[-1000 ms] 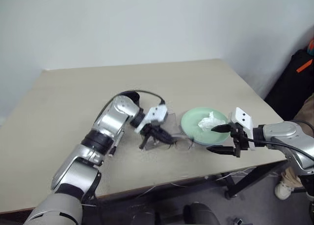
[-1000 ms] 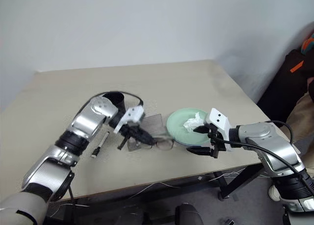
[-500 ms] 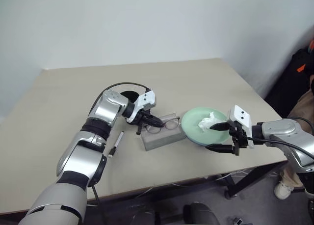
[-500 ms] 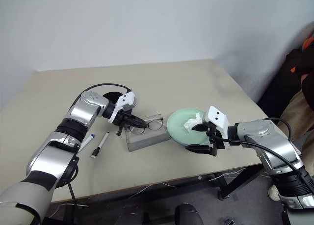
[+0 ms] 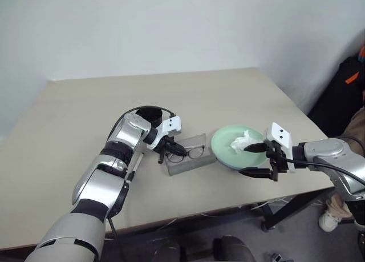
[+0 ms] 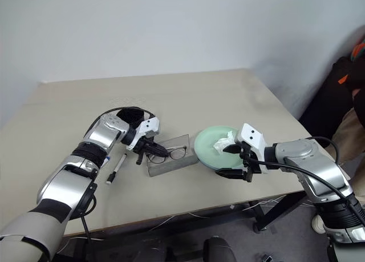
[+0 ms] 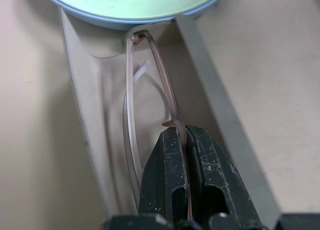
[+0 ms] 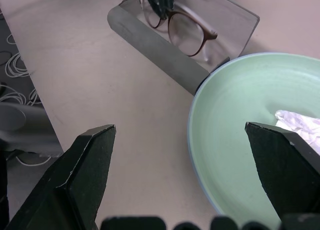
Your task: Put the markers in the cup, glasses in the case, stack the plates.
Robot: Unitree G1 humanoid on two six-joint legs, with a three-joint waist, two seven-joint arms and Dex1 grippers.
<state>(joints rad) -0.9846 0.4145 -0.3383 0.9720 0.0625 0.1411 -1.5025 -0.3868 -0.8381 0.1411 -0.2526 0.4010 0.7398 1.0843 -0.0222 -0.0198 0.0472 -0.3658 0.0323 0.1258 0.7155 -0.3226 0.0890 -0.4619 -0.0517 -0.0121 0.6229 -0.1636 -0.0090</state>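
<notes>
Your left gripper [image 6: 149, 150] is clenched on the glasses [image 6: 169, 154], pinching the thin frame near its middle so the lenses hang down inside the open case [image 6: 171, 165]; held that way, the spectacles can settle between the case's walls without catching the rim. The glasses are already within the case, at about 9 o'clock of the plates. The frame is slim brownish wire with rounded clear lenses, and in the left wrist view it curves away from the black fingertips [image 7: 167, 160] toward the plate's edge. The case is a grey, frosted, straight-sided trough with its translucent lid standing open behind. The mint green plate [image 5: 225, 149] sits stacked on a light blue one, whose rim shows just beneath it, and it touches the case's end; a crumpled white tissue [image 5: 242, 141] lies in it. Your right gripper [image 5: 258, 160] waits at the plate's 4 o'clock edge, fingers spread wide and holding nothing. A white marker [image 6: 116, 169] lies flat on the beige table [image 6: 217, 96] at roughly 9 o'clock of the case, and the black cup [image 5: 148, 112] stands behind your left wrist, mostly hidden.
</notes>
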